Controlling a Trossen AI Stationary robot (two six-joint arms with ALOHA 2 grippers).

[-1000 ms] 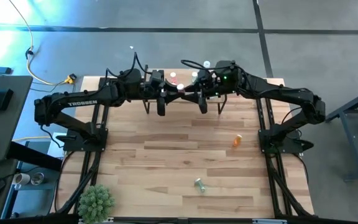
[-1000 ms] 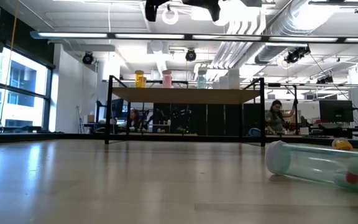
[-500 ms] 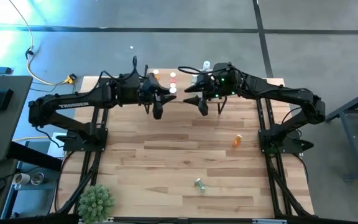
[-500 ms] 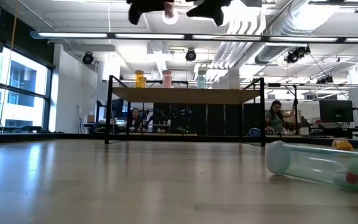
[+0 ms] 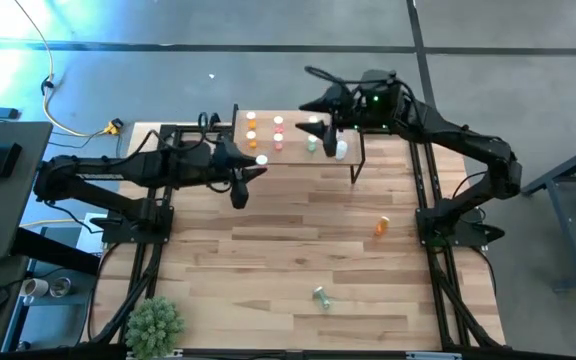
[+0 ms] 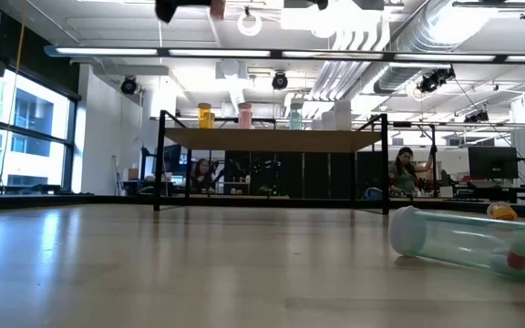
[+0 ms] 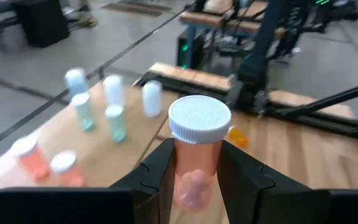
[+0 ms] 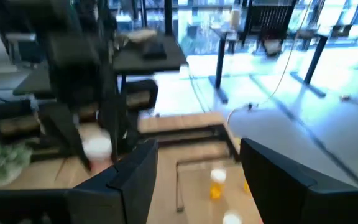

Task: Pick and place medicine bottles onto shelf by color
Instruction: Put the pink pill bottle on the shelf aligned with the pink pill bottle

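My left gripper (image 7: 197, 163) is shut on a pinkish-orange medicine bottle (image 7: 194, 155) with a white cap, at the near edge of the shelf's left part and above the table. The shelf holds upright bottles grouped by colour: orange (image 5: 251, 128), pink (image 5: 278, 133), green (image 5: 313, 145) and white (image 5: 340, 150). My right gripper (image 5: 313, 108) hangs open over the shelf's far part, holding nothing. An orange bottle (image 5: 381, 226) and a greenish clear bottle (image 5: 320, 295) lie on their sides on the table. My left gripper pinches the bottle's body (image 7: 191, 180) between its two fingers, below the white cap (image 7: 199, 118). The fingers come nearly level from the table's left side, one on each side of the body. The bottle stands upright, cap up, lifted clear of table and shelf.
A green plant (image 5: 155, 322) stands at the table's near left corner. The lying clear bottle (image 6: 468, 241) shows large at the right of the low view. The arms' black frames run along both table sides. Bare wood lies between shelf and near edge.
The two grippers met fingertip to fingertip in front of the shelf with the bottle between them. My right gripper has opened and risen toward the far edge. My left gripper has drawn back toward the table's left with the bottle, staying shut on it.
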